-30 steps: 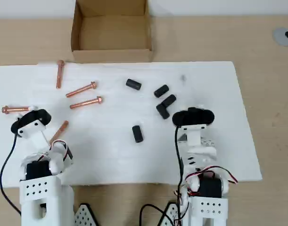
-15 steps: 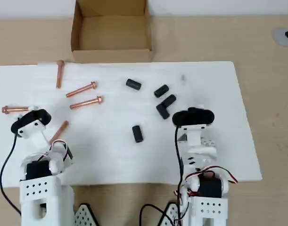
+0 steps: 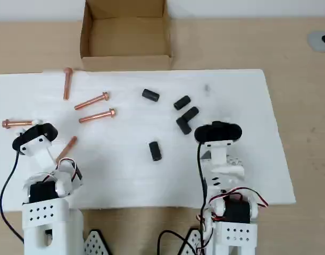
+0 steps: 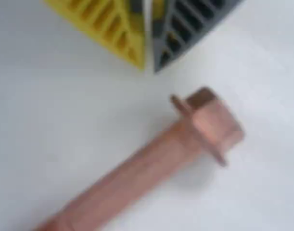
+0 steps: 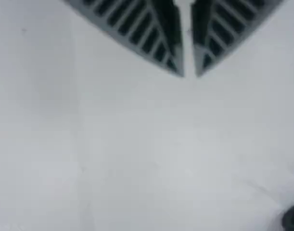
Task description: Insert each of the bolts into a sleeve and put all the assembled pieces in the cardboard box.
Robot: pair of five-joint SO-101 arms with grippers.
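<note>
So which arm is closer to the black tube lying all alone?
Right. The right gripper sits some way to the right of that tube; the left gripper is far off, next to a bolt.

There are five copper bolts [image 3: 91,101] and five black sleeves [image 3: 155,151] lying on the white sheet [image 3: 236,95]. One cardboard box [image 3: 125,62] sits just beyond the sheet.
</note>
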